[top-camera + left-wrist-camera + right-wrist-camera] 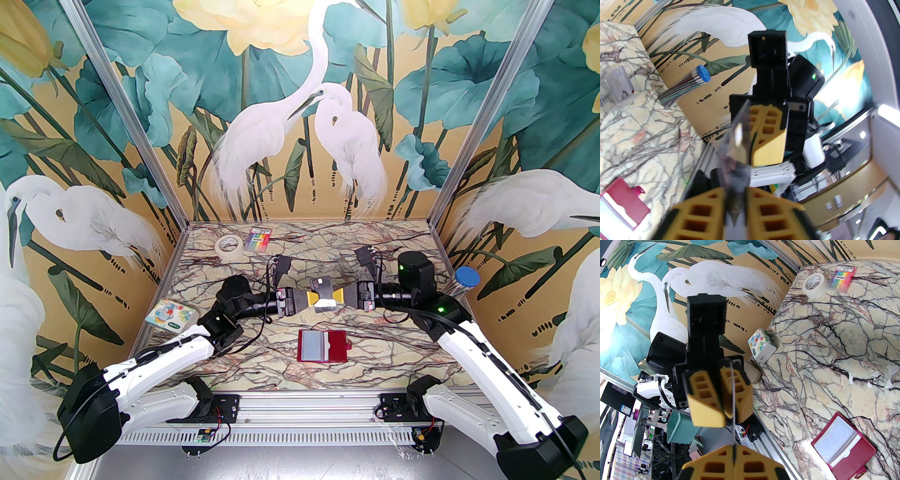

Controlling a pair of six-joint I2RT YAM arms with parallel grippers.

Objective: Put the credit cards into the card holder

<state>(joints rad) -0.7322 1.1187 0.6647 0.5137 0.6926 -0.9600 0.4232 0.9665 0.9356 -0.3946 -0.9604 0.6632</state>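
Over the middle of the surface (262, 347) a credit card (325, 307) is held in the air between the two arms. It is between the left gripper's parted fingers at its left side and pinched at its right side by the right gripper (338, 296). Only the right gripper is closed on it. In the left wrist view the card (738, 150) is seen broad face on, at an angle, entering the gap between that arm's yellow fingers (710, 211). In the right wrist view it shows as a thin line (733, 392) running down into the shut fingers (752, 465). From above, a dark part and a grey, glossy part are seen. Whether one card or more is clamped cannot be told.

The card holder (323, 346) lies open and flat on the surface, pockets up. It is on the near side of the held card, almost straight in line with it and well below it. Its long axis runs left to right, with the snap tab at the right end.

The coming move is judged to turn on that relation. The card has to be brought toward the near edge and down, with one edge lined up to a pocket mouth. Neither arm is clearly nearer, since the holder sits about midway between them. One gripper would probably have to move clear before the other can carry the card. A slip is likely if both pull at once.
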